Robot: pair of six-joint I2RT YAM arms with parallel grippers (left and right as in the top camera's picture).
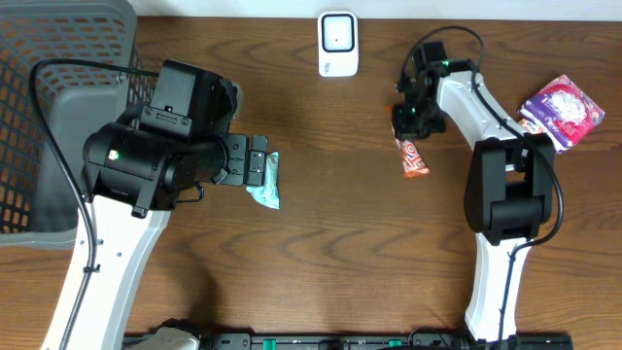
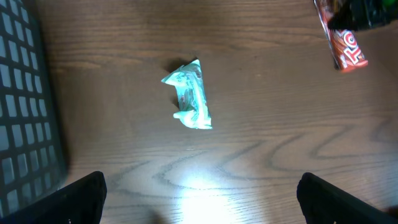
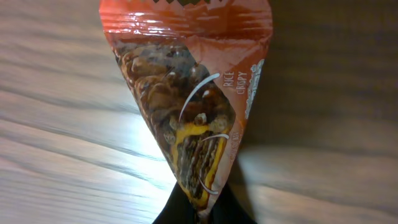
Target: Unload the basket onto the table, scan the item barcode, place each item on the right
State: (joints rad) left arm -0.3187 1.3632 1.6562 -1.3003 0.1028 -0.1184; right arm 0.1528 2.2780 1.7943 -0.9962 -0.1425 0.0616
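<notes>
Overhead: right gripper (image 1: 408, 124) is clamping shut on one end of the orange snack bar (image 1: 415, 160), scanner (image 1: 337, 44) sitting beyond it to the left. Left wrist: left gripper (image 2: 199, 202) is hanging wide open, empty, teal packet (image 2: 189, 94) lying just ahead. Right wrist: bar's wrapper is sticking straight out from the pinched fingertips.

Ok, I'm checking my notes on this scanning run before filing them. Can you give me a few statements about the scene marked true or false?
1. The right gripper is shut on the orange snack bar. True.
2. The left gripper holds the teal wrapper. False: its jaws are wide open and the wrapper lies on the table below it.
3. The pink packet is inside the grey basket. False: it lies on the table on the robot's right, beside the right arm.
4. The white scanner sits at the far edge of the table, between the two arms. True.
</notes>
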